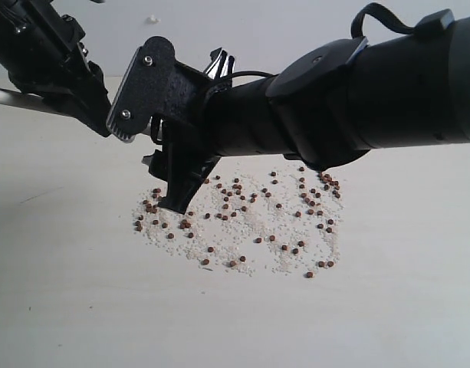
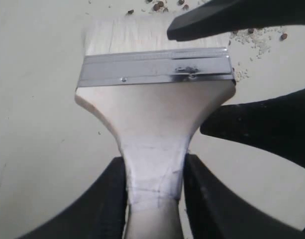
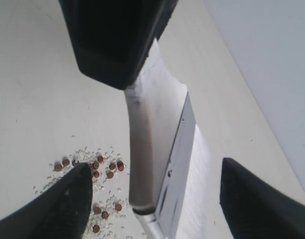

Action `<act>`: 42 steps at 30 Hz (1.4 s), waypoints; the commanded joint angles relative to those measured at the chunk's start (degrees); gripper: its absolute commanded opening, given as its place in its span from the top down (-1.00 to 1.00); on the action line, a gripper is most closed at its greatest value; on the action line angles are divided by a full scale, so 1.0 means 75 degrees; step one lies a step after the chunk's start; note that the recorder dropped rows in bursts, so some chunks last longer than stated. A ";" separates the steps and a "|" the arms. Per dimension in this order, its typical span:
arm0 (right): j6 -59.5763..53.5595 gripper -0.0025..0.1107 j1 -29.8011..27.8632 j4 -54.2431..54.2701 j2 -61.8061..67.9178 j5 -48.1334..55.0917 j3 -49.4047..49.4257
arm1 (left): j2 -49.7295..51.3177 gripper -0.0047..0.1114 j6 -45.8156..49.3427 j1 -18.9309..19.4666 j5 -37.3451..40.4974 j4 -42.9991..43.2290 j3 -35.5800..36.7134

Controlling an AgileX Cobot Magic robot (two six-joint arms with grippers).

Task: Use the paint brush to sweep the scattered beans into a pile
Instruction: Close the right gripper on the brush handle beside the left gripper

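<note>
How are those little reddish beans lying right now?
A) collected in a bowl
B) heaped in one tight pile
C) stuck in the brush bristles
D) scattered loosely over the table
D: the beans lie spread singly across the table among whitish crumbs, with no heap formed.

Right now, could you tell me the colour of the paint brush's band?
Silver band, clearest in the left wrist view.
</note>
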 commanded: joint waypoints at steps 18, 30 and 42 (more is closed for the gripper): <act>0.0252 -0.21 0.0012 0.0115 0.0004 -0.0081 -0.0057 | -0.0032 0.92 -0.0051 0.0008 0.0037 -0.0057 -0.0068; 0.0271 -0.16 0.0012 0.0263 0.0004 -0.0081 -0.0057 | -0.0032 0.92 -0.0051 0.0008 0.0037 -0.0057 -0.0068; 0.0470 0.67 0.0012 0.0315 0.0004 0.0040 -0.0057 | -0.0032 0.92 -0.0051 0.0008 0.0034 -0.0122 -0.0068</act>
